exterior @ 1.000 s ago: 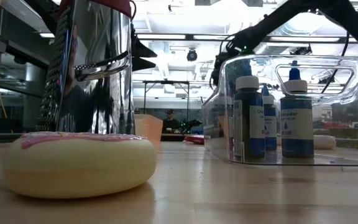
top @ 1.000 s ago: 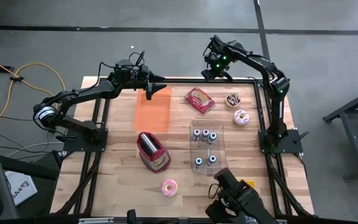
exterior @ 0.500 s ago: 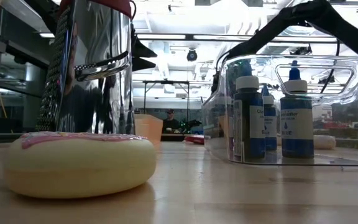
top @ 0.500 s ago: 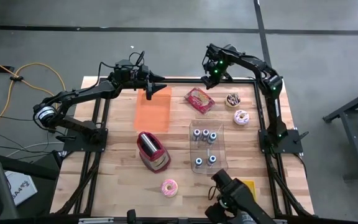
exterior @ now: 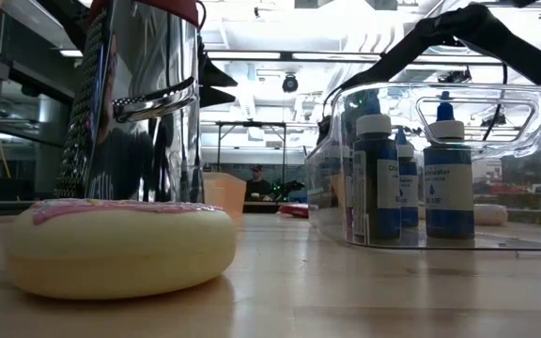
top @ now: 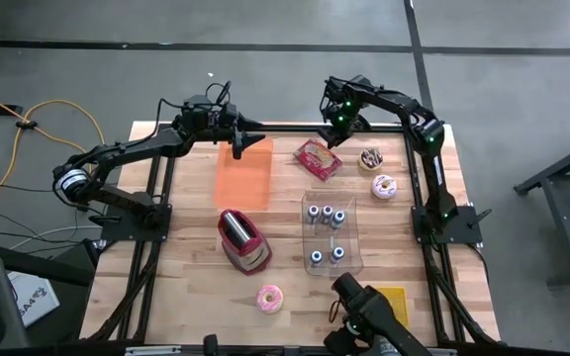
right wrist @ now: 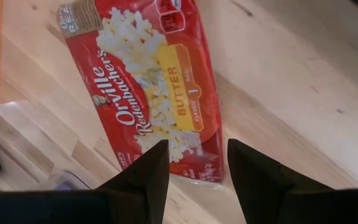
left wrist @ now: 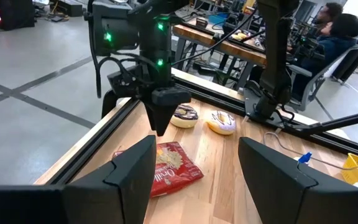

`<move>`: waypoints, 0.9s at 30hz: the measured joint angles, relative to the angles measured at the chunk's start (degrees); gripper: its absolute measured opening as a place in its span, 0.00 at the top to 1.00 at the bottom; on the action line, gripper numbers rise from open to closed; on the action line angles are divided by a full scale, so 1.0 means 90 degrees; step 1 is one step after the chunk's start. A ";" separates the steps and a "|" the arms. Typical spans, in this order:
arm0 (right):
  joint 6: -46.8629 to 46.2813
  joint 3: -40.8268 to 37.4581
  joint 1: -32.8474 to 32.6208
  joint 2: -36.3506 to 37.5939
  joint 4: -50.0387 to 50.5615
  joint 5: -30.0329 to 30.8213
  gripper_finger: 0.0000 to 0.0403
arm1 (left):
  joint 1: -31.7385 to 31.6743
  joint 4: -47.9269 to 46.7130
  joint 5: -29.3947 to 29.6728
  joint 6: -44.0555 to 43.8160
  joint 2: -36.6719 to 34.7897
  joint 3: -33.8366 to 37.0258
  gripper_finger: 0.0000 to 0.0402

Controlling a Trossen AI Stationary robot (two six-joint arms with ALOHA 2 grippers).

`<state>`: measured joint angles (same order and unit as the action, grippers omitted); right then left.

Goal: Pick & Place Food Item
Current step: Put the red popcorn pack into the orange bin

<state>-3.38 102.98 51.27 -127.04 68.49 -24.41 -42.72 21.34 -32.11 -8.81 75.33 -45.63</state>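
Now the right end effector (right wrist: 193, 171) hangs open and empty over the popcorn bag (right wrist: 151, 84), so it needs to drop down and pinch it.

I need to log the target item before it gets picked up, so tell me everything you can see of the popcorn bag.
The popcorn bag is a flat, glossy red packet printed with popcorn, white Orville Redenbacher's lettering and a yellow band reading BUTTER. It looks sealed and lies flat on the wooden table, skewed to the table's edges, between the orange mat and the two donuts. Nothing touches it: the right end effector hangs above its far end with fingers apart.
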 joint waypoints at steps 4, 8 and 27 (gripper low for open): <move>-0.0148 0.0000 -0.0043 -0.0013 0.0034 0.0010 0.63 | 0.0076 0.0000 -0.0001 -0.0001 0.0000 0.0000 0.45; -0.0312 0.0000 -0.0044 -0.0013 0.0123 -0.0075 0.63 | 0.0117 0.0005 -0.0001 -0.0004 0.0000 0.0000 0.45; 0.0395 0.0163 -0.0255 -0.0013 -0.0093 0.0224 0.63 | 0.0114 0.0010 -0.0001 0.0001 0.0000 0.0000 0.45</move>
<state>0.18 104.45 48.97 -127.15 67.65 -22.40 -41.69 21.43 -32.12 -8.80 75.33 -45.63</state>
